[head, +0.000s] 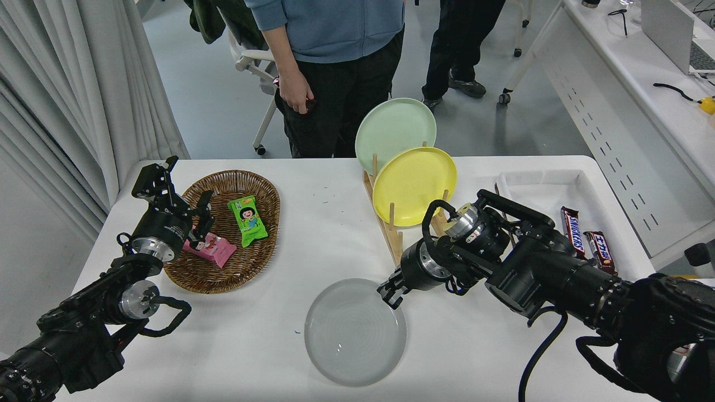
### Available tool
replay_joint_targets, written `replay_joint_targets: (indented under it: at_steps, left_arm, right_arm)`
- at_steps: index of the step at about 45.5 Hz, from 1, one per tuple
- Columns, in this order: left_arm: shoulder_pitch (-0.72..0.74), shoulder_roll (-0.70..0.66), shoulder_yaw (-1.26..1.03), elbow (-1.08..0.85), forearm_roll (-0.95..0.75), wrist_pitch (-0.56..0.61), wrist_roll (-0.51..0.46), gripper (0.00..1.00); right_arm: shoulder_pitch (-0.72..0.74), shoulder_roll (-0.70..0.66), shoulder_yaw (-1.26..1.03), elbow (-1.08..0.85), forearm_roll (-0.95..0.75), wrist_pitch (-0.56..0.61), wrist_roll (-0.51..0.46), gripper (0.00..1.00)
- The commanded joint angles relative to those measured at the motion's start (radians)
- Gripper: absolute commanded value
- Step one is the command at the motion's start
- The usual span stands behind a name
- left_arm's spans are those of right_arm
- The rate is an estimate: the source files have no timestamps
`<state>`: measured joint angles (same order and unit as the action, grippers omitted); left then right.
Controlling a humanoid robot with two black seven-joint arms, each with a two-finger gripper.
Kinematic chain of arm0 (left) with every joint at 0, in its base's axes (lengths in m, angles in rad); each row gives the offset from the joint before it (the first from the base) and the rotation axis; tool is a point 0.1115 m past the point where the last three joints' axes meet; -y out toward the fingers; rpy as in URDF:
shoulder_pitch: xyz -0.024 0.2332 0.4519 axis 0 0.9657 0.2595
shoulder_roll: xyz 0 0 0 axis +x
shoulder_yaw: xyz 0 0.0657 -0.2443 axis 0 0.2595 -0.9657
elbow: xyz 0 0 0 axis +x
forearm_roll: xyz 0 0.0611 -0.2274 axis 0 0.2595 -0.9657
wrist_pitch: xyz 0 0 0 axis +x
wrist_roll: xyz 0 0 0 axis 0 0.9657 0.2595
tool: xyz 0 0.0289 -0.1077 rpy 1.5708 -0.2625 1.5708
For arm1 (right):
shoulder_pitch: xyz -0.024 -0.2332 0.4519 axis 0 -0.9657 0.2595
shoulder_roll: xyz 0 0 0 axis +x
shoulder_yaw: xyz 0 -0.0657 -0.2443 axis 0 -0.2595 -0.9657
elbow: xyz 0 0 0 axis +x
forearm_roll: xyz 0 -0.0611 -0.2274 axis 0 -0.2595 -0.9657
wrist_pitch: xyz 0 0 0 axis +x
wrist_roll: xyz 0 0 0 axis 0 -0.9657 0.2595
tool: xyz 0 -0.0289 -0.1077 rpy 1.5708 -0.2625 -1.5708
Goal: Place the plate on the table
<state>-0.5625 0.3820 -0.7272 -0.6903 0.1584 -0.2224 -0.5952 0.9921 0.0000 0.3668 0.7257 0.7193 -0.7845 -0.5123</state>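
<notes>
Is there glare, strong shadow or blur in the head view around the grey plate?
Head view: sharp overall, no motion blur. The grey plate carries a small bright glint near its lower middle. Light is even and soft; the right gripper at the plate's rim casts only a faint shadow on the table. The left gripper is equally sharp.
</notes>
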Motion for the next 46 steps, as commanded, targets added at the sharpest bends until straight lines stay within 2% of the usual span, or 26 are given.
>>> replay_joint_targets:
  at_steps: [1, 4, 10, 15, 20, 26, 46]
  left_arm:
    - [0.000, 0.000, -0.001, 0.000, 0.000, 0.000, 0.000, 1.00]
    - [0.000, 0.000, 0.000, 0.000, 0.000, 0.000, 0.000, 1.00]
    - [0.001, 0.000, 0.000, 0.000, 0.000, 0.000, 0.000, 1.00]
    - [0.000, 0.000, 0.000, 0.000, 0.000, 0.000, 0.000, 1.00]
    - [0.000, 0.000, 0.000, 0.000, 0.000, 0.000, 0.000, 1.00]
    - [0.000, 0.000, 0.000, 0.000, 0.000, 0.000, 0.000, 1.00]
    - [0.000, 0.000, 0.000, 0.000, 0.000, 0.000, 0.000, 1.00]
  right_arm:
    - [-0.001, 0.000, 0.003, -0.005, 0.002, -0.001, 0.001, 0.25]
    - [-0.001, 0.000, 0.003, -0.005, 0.002, -0.001, 0.001, 0.39]
    - [-0.001, 0.000, 0.003, -0.005, 0.000, -0.001, 0.001, 0.42]
    - [-0.001, 0.000, 0.001, -0.005, -0.003, 0.004, 0.001, 0.50]
    - [0.002, 0.000, -0.009, 0.001, -0.021, 0.036, 0.001, 0.69]
    - [0.020, 0.000, -0.017, 0.018, -0.060, 0.132, 0.001, 0.97]
    - [0.112, 0.000, -0.140, 0.089, -0.150, 0.484, -0.002, 0.99]
